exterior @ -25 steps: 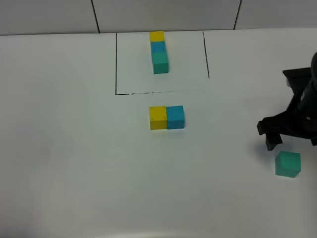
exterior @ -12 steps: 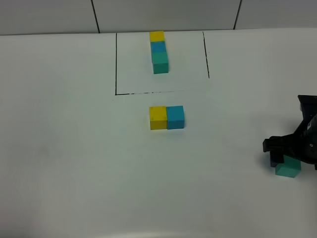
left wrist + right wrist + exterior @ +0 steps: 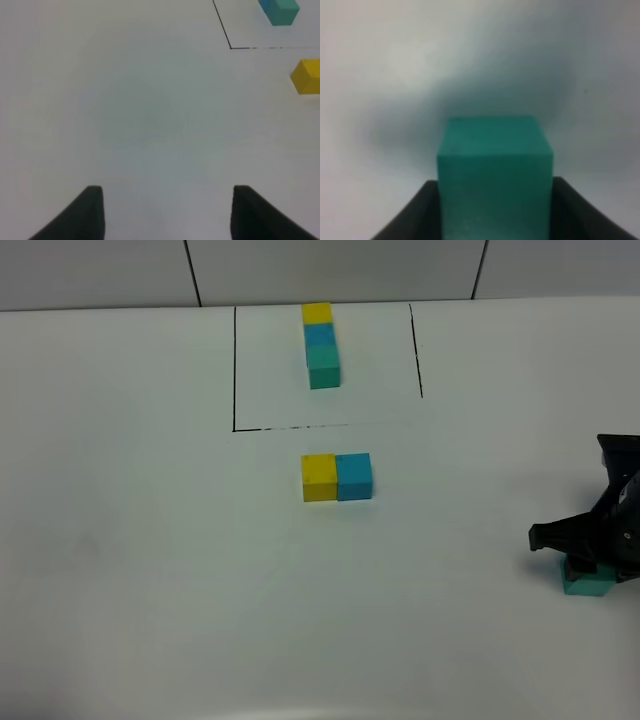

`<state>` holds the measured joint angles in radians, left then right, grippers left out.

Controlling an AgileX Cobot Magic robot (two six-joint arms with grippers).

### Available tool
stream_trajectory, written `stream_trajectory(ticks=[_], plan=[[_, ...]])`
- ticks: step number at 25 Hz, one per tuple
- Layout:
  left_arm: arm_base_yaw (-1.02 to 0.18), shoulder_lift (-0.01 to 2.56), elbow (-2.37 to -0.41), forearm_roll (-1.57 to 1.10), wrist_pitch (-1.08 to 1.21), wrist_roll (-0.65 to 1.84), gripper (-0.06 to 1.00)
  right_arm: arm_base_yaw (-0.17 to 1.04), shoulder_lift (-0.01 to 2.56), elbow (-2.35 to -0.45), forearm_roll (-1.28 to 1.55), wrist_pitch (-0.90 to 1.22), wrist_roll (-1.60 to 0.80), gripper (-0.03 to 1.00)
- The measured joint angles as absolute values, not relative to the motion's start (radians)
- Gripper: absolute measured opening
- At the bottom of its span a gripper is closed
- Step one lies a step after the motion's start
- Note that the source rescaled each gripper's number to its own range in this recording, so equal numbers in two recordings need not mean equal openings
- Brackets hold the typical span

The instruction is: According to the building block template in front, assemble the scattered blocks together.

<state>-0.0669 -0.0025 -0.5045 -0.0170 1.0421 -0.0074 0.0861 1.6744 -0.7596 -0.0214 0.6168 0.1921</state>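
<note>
On the white table (image 3: 150, 590), the right tool (image 3: 586, 560) has clamped the teal-green cube (image 3: 590, 586).

Matte black right pincer (image 3: 583, 558) with blunt, wedge-shaped fingers (image 3: 415, 215).

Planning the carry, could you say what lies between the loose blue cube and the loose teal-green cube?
Only bare white tabletop, in the exterior high view.
</note>
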Motion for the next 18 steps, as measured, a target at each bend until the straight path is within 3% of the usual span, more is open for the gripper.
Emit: stream_trajectory(ticks=[5,12,18], plan=[[-0.067,-0.003,-0.504,-0.017,1.042,-0.007,0.20,0.183,1.674,-0.893,-0.033,0.714,-0.077,0.02],[-0.067,-0.003,-0.504,-0.017,1.042,-0.007,0.20,0.354,1.780,-1.162,-0.069,0.875,-0.788,0.02],[-0.067,-0.003,-0.504,-0.017,1.042,-0.007,0.20,0.418,1.962,-1.381,-0.070,0.937,-1.001,0.02]])
